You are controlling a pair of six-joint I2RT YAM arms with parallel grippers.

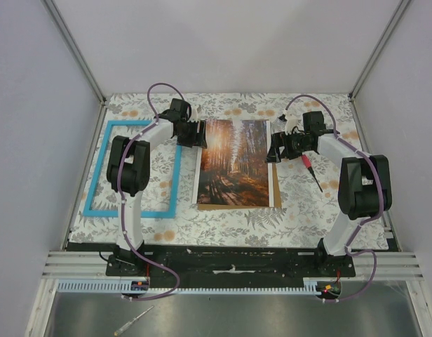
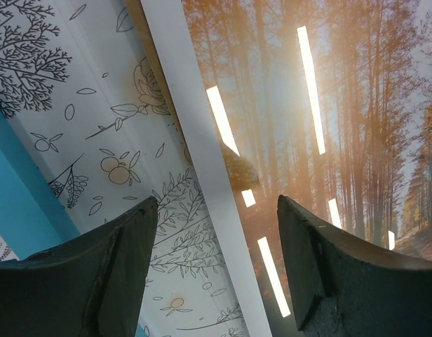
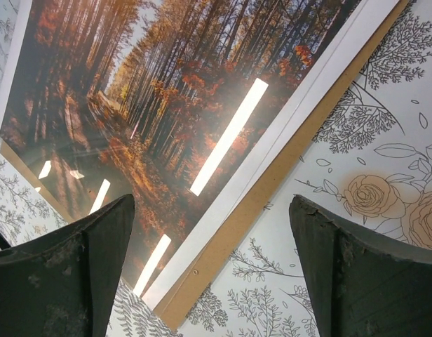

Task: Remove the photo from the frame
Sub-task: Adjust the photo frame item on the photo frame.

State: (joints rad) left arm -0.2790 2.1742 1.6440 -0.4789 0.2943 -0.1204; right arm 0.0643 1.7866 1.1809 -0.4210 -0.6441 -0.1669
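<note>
Glossy rectangular autumn-forest photo print lies flat mid-desk, apart from thin bright-blue rectangular frame at its 9 o'clock. L claw at photo's 11, R claw at 1, both spread, empty. Risk: a low claw catching an edge creases print or shoves it onto frame.

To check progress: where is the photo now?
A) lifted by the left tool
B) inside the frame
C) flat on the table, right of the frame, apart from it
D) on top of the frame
C: the photo lies flat, clear of the frame on its left.

A robotics lab booth: plain white walls, aluminium rails.
</note>
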